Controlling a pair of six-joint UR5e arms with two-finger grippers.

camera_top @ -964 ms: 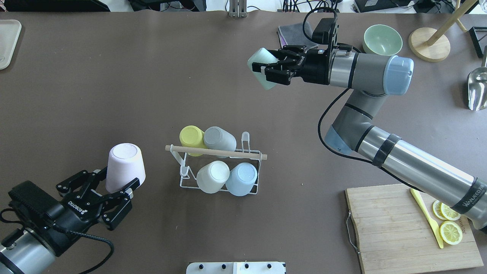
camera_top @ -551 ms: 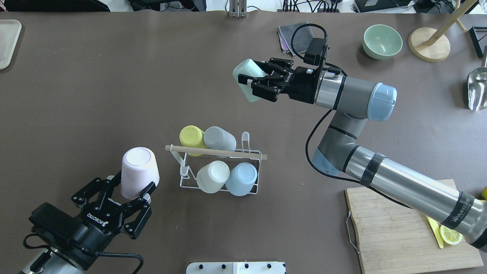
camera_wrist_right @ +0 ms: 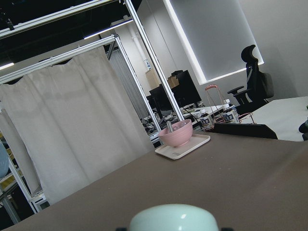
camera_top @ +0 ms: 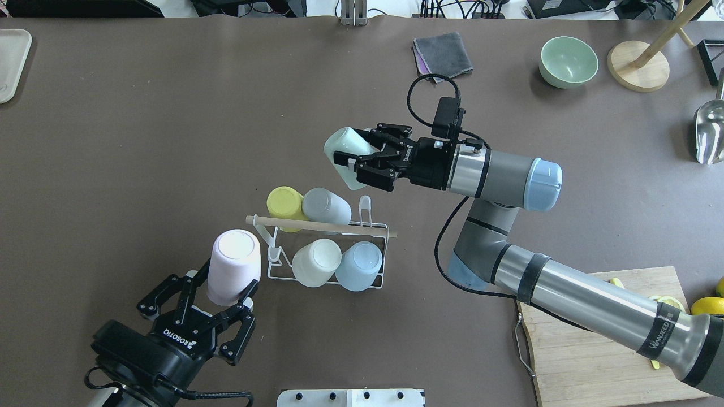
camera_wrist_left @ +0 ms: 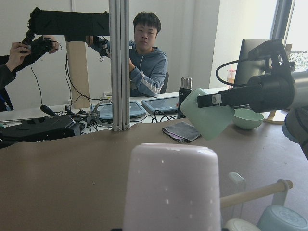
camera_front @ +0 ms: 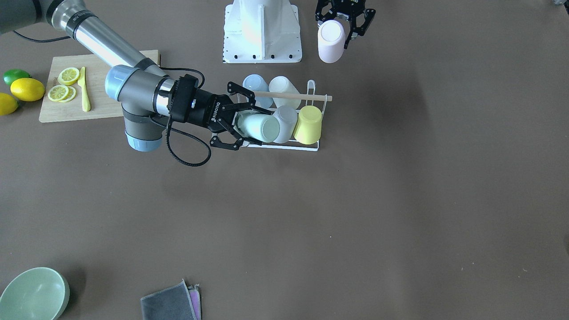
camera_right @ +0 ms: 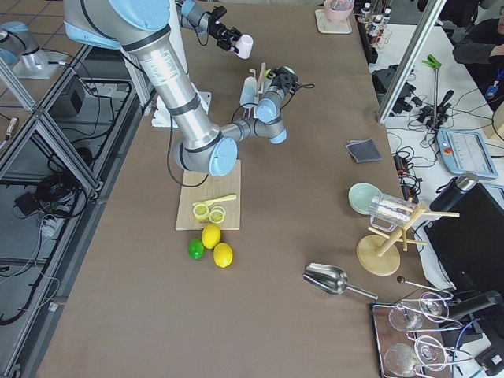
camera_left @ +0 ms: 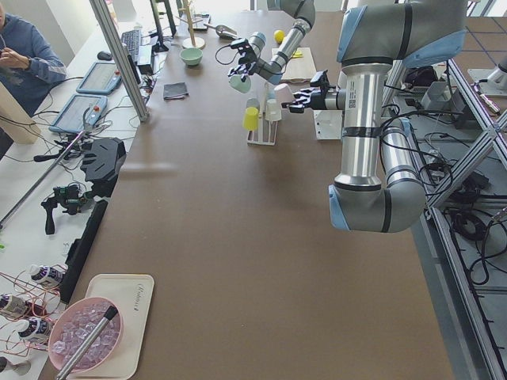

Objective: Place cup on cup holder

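Note:
The cup holder (camera_top: 382, 281) is a white wire rack with a wooden rod (camera_top: 322, 226) across its top. It holds yellow (camera_top: 284, 200), grey (camera_top: 328, 206), cream (camera_top: 315, 262) and blue (camera_top: 359, 265) cups. My left gripper (camera_top: 225, 284) is shut on an upside-down pale pink cup (camera_top: 233, 264) just left of the rack; this cup also shows in the left wrist view (camera_wrist_left: 171, 187). My right gripper (camera_top: 355, 155) is shut on a tilted mint cup (camera_top: 344, 151), in the air behind the rack's right end. In the front-facing view the mint cup (camera_front: 260, 128) overlaps the rack beside the grey cup.
A wooden cutting board (camera_top: 588, 345) with lemon slices lies at the near right. A green bowl (camera_top: 568, 61), a grey cloth (camera_top: 444, 53), a wooden stand base (camera_top: 638, 65) and a metal scoop (camera_top: 710, 133) sit along the far right. A tray (camera_top: 11, 62) lies far left.
My right gripper has carried the mint cup nearer and to the left, toward the rack. My left gripper has carried the pink cup to the right, up beside the rack's left end.

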